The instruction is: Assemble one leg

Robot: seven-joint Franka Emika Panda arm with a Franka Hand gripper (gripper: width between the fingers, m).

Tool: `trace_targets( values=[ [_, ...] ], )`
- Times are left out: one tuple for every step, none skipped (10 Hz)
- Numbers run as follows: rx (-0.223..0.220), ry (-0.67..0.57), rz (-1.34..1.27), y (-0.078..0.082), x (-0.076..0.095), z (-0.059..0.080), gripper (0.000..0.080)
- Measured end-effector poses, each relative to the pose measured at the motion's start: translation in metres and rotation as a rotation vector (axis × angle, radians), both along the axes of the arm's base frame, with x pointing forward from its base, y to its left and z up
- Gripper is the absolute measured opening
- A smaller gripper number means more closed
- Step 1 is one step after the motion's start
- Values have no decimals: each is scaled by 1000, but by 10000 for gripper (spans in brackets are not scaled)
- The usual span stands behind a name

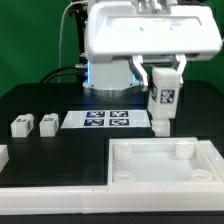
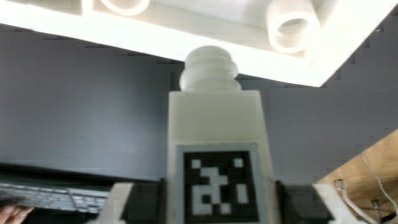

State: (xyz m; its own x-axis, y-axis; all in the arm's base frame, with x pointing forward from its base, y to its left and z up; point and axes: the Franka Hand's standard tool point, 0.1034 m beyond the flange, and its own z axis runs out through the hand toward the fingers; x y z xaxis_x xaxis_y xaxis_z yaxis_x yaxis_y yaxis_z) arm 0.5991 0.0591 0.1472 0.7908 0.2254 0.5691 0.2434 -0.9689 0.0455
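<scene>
My gripper [image 1: 163, 88] is shut on a leg [image 1: 162, 105], a white block with a black-and-white tag on its face and a rounded peg at its lower end. It hangs upright well above the table, over the far edge of the large white panel [image 1: 165, 165] with round corner sockets. In the wrist view the leg [image 2: 215, 130] fills the middle, its peg pointing toward the panel's corner [image 2: 196, 35], with a dark finger [image 2: 148, 200] on each side. Two more legs [image 1: 20, 126] [image 1: 47, 123] lie on the table at the exterior view's left.
The marker board [image 1: 105, 121] lies flat on the black table between the loose legs and the held leg. A white part's edge [image 1: 3, 155] shows at the far left. A long white strip [image 1: 50, 200] runs along the front.
</scene>
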Motion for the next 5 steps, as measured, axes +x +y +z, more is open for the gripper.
trace_targets(
  values=[
    [15,4,7,10,4,-15,291],
    [45,-1,0,28,6,-28,291],
    [55,-2,9,41,7,-36,291],
    [62,1,15,50,10,-41,291],
    [66,-2,12,54,12,-40,291]
  ],
)
